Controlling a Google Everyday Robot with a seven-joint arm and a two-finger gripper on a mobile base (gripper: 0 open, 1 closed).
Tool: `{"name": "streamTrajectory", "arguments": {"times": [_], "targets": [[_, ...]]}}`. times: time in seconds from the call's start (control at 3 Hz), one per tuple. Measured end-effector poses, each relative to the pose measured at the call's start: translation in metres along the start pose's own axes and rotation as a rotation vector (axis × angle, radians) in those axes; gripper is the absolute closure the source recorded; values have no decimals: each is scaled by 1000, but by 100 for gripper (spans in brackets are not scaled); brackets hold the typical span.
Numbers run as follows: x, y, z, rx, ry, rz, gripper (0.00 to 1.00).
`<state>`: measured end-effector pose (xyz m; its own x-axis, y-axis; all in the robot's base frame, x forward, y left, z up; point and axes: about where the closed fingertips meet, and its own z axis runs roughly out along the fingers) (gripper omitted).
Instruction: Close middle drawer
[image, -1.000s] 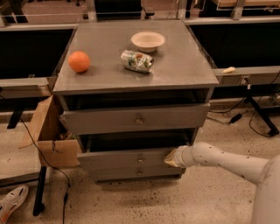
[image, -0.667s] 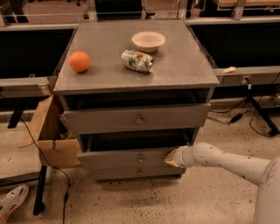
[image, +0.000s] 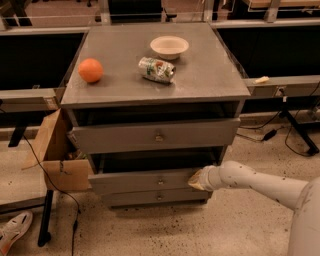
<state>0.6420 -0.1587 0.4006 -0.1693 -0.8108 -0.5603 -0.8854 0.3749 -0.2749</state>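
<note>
The middle drawer (image: 145, 182) is a wide grey drawer with a small round knob (image: 161, 181), second of three tiers in a grey cabinet. It stands pulled out a little, with a dark gap above its front. My gripper (image: 196, 179) is at the end of a white arm (image: 255, 182) that reaches in from the right. It rests against the right end of the middle drawer's front. The top drawer (image: 155, 135) is also pulled out a little. The lowest drawer (image: 157, 197) sits further back.
On the cabinet top (image: 210, 75) lie an orange (image: 90, 70), a tipped can (image: 156, 69) and a white bowl (image: 169, 46). An open cardboard box (image: 55, 155) stands at the cabinet's left. A shoe (image: 14, 230) and cables lie on the floor. Dark desks flank the cabinet.
</note>
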Motion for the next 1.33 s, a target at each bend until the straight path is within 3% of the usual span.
{"name": "streamTrajectory", "arguments": {"times": [0.67, 1.33], "targets": [[-1, -4, -1, -13, 6, -23, 100], [1, -5, 8, -55, 26, -90, 100]]}}
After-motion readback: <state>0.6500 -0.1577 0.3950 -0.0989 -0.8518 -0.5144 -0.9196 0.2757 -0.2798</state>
